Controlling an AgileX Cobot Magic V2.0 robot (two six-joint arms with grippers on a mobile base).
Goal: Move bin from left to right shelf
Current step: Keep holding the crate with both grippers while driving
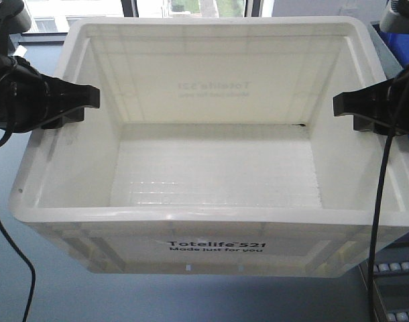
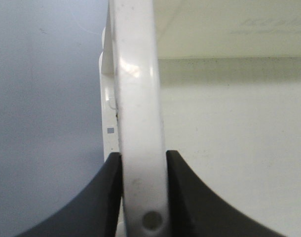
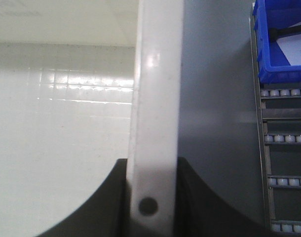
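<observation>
Transfer step appears in hand: left gripper (image 2: 143, 163) and right gripper (image 3: 150, 165) each clamp a side rim of the large white rectangular plastic bin (image 1: 191, 218), left of the metal roller shelf (image 3: 283, 138); next likely requires synchronised, level rightward travel.

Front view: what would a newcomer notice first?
The big empty white bin fills the front view, black Totelife 521 print on its near side. The left gripper and right gripper each clamp a side rim. In the right wrist view, a blue bin sits on a roller shelf at top right.
</observation>
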